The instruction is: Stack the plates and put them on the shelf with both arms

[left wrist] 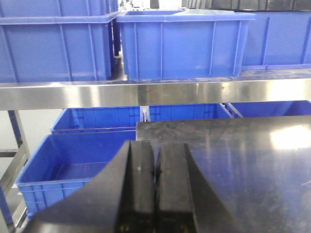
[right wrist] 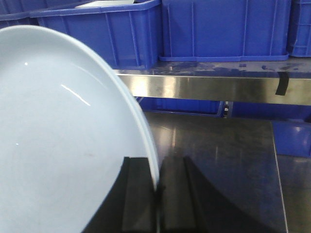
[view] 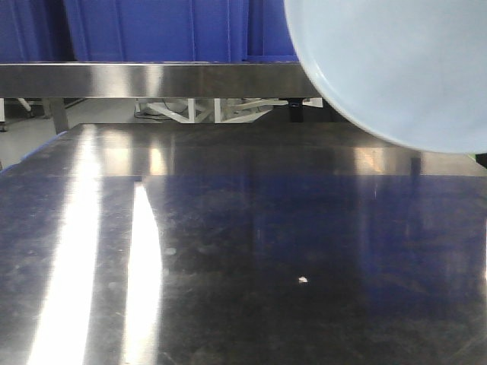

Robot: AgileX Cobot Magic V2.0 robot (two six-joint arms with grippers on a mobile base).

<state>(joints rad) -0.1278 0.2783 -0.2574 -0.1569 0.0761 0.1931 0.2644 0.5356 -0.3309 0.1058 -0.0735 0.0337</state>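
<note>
Pale blue-white plate (right wrist: 63,131) is held above the steel table (view: 228,251), its rim pinched by the right gripper (right wrist: 158,199). The left gripper (left wrist: 155,189) is closed and empty. The shelf (view: 152,79) is not reached yet; whether stacking is done, I cannot tell.

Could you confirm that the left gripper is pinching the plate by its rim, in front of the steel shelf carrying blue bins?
Not quite: it is the right gripper that pinches the plate by its rim, as the right wrist view shows. The left gripper is shut on nothing. The steel shelf carrying blue bins does stand beyond it.
</note>
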